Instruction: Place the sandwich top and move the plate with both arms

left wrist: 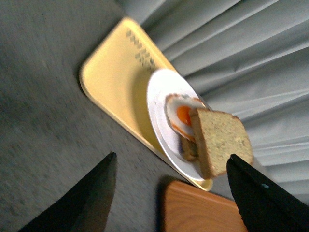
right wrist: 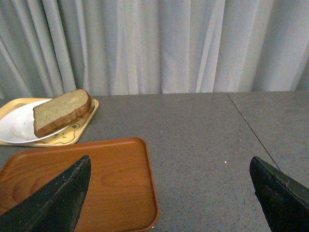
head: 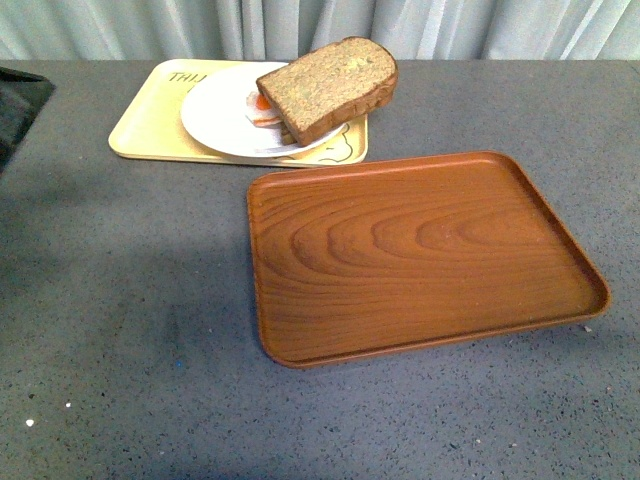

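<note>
Even, soft light w/ faint shadows; glare is showing on the plate (head: 215, 125) — left wrist view is blurring, esp. the edges.

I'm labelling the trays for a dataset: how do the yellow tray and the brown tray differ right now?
The yellow tray is pale, with printed lettering; the brown tray is wood-grain, with no print. The yellow tray carries the white plate with the sandwich top over a fried egg; the brown tray carries nothing. The yellow tray lies farther from the robot. Both are rectangular, round-cornered and flat on the grey table.
</note>
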